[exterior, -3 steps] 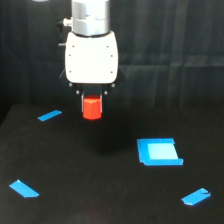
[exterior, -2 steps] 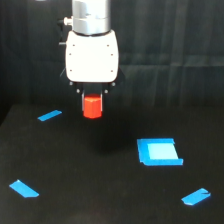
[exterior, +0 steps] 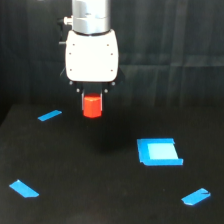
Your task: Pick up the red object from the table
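Observation:
The red object (exterior: pixel 92 106) is a small red-orange block hanging clear above the black table (exterior: pixel 100 190). My gripper (exterior: pixel 92 100) is shut on its upper part, below the white gripper body (exterior: pixel 92 56) in the upper middle of the exterior view. Short dark fingers flank the block's top. A faint shadow lies on the table below it.
A blue square patch (exterior: pixel 159 151) lies to the exterior view's right. Blue tape strips sit at the left (exterior: pixel 49 115), the lower left (exterior: pixel 24 188) and the lower right (exterior: pixel 195 197). A dark curtain hangs behind.
The gripper and the red block have risen slightly; the block hangs a little higher over the table than one second ago.

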